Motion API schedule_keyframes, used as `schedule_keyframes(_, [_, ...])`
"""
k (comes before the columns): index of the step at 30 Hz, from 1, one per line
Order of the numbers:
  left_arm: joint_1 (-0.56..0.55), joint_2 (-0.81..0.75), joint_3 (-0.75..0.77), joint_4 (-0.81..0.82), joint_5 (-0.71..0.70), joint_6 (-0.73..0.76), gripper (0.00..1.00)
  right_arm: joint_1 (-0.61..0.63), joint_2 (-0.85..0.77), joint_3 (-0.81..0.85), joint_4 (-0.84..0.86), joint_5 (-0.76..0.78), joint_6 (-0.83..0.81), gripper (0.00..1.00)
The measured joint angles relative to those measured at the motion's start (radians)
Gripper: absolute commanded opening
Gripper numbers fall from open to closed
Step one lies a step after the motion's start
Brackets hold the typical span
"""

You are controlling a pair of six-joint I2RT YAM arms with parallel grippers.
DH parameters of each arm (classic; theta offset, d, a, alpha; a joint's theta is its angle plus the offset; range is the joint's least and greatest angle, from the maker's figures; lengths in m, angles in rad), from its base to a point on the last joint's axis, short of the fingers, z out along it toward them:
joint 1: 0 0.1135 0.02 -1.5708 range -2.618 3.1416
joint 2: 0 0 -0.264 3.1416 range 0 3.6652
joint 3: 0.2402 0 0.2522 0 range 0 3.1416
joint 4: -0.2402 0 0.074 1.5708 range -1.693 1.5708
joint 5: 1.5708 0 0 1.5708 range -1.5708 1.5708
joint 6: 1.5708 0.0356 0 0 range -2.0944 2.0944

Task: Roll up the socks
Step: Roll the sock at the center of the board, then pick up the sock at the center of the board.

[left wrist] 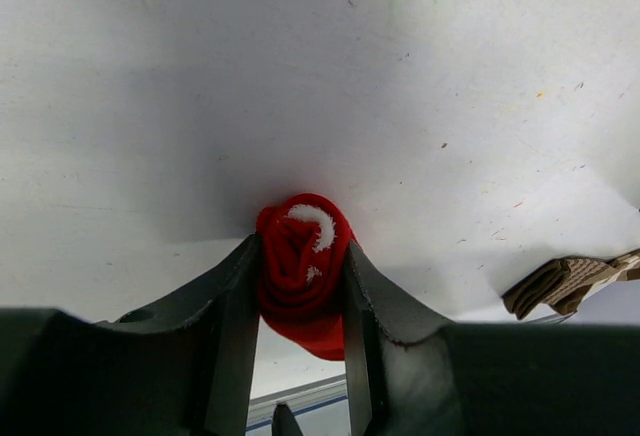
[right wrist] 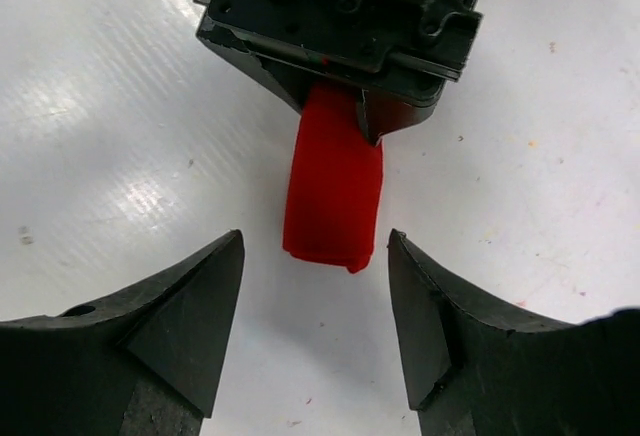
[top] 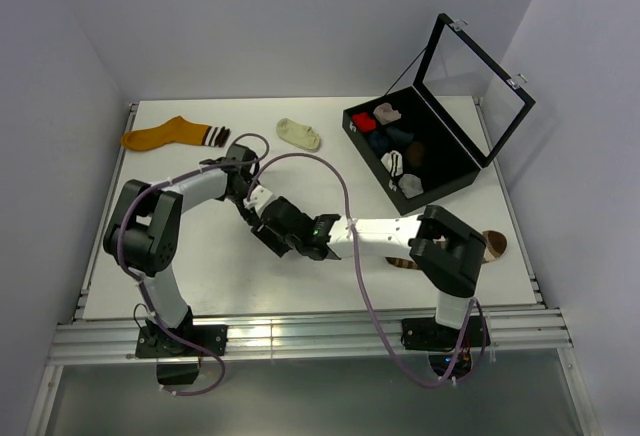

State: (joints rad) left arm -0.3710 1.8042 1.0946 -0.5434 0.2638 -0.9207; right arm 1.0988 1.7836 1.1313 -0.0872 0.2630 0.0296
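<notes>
The red sock [left wrist: 300, 266] is rolled into a tight bundle. My left gripper [left wrist: 302, 246] is shut on it just above the white table. In the right wrist view the roll [right wrist: 333, 191] sticks out from the left gripper's fingers [right wrist: 370, 116] toward my right gripper [right wrist: 315, 239], which is open and empty with its tips either side of the roll's free end, not touching it. In the top view both grippers, left [top: 266, 218] and right [top: 290, 236], meet at mid-table and hide the red sock. The cream ankle sock [top: 298, 134] lies at the back. The dark brown sock [top: 494, 245] lies partly under the right arm.
A mustard sock with a striped cuff [top: 165, 134] lies at the back left. An open black case [top: 455, 171] holding several rolled socks stands at the back right, its lid upright. The brown sock's striped cuff [left wrist: 560, 284] shows at the right of the left wrist view.
</notes>
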Motion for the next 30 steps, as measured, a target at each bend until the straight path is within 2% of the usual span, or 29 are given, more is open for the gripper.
schedule_keyframes(5, [-0.001,0.022,0.032,-0.036,0.0,0.01,0.39,0.023,0.06,0.008,0.021,0.066,-0.048,0.65])
schedule_keyframes(22, [-0.006,0.043,0.058,-0.065,-0.001,0.02,0.4,0.044,0.18,0.042,0.057,0.148,-0.106,0.56])
schedule_keyframes(26, [-0.006,0.047,0.062,-0.068,-0.001,0.026,0.41,0.044,0.196,0.05,0.064,0.166,-0.112,0.38])
schedule_keyframes(30, [-0.005,0.048,0.065,-0.066,-0.004,0.034,0.46,0.044,0.207,0.059,0.064,0.182,-0.128,0.12])
